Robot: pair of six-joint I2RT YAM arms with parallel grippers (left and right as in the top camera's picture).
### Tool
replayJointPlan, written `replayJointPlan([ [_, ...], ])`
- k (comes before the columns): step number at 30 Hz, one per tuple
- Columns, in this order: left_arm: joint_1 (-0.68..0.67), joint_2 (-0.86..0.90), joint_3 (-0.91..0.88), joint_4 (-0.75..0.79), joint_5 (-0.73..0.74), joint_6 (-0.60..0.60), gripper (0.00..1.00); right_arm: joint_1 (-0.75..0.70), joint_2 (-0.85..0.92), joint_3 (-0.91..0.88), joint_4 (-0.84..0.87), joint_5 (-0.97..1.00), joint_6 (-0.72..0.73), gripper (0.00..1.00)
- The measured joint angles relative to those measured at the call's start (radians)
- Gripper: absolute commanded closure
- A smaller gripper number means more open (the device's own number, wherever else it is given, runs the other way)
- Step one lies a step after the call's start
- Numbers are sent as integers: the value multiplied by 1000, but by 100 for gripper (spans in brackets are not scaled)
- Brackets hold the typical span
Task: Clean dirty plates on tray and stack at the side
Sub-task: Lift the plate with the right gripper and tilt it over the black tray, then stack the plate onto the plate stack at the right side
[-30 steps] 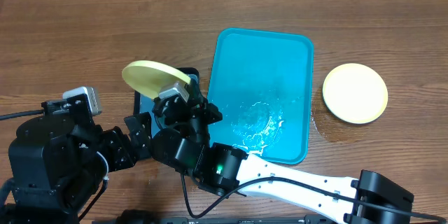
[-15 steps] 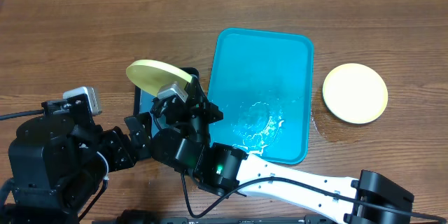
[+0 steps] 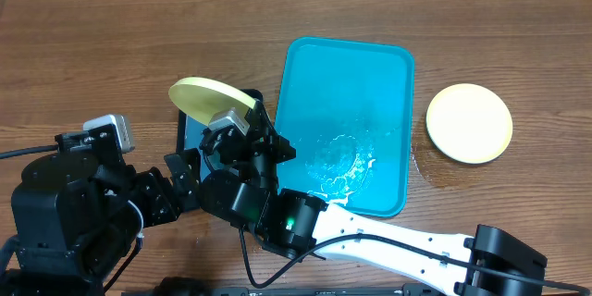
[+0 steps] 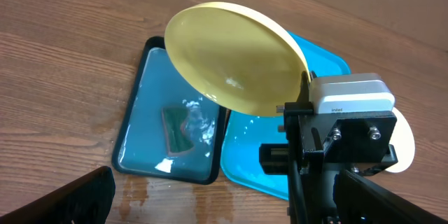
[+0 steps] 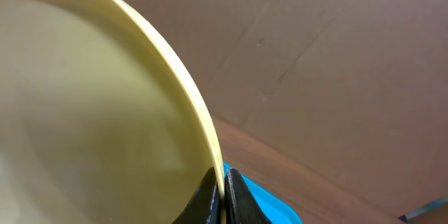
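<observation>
Plate point(image 3: 208, 98) is off the table point(image 3: 92, 46), tilted, with its pale yellow top face turned up. It hangs above the small black-edged tray point(image 4: 143, 122), just left of the teal tray point(image 3: 347, 74). The right gripper point(image 5: 222, 190) has it in an edge-on pinch: both fingertips point(image 5: 207, 197) are clamped on the rim, and the jaw gap is only as wide as the rim. The hold point is on the plate's edge nearest the teal tray. The left gripper point(image 4: 225, 185) is spread wide and holds nothing. Its arm sits at the near-left of the table, and its camera looks at the plate's top face. The small black-edged tray has a film of water on its blue-grey mat and a dark green patch point(image 4: 178, 127) in the middle; can't tell what that is. The teal tray has a wet patch point(image 3: 342, 159) toward its near end. A second plate point(image 3: 469, 123) lies upside down on the table to the right of the teal tray, apart from it, yellow underside up. From above, can't tell whether it's one plate or a stack. There's a damp mark point(image 3: 430, 171) on the wood just beside it. The held plate's top face shows, but can't tell whether it's clean or dirty.
</observation>
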Motion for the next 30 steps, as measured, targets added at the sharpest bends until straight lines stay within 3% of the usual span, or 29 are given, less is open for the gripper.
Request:
replayJointPlan([
  [15,0,0,0,0,0,0,0,0,0,0,-1,0,10,96],
  [19,0,0,0,0,0,0,0,-19,-2,2,-115,-47,134,96],
  [23,0,0,0,0,0,0,0,-119,-3,4,-304,-269,360,96],
  [26,0,0,0,0,0,0,0,-250,-3,3,-379,-552,529,96],
  [30,0,0,0,-1,0,0,0,-487,-47,3,-383,-1133,646,96],
])
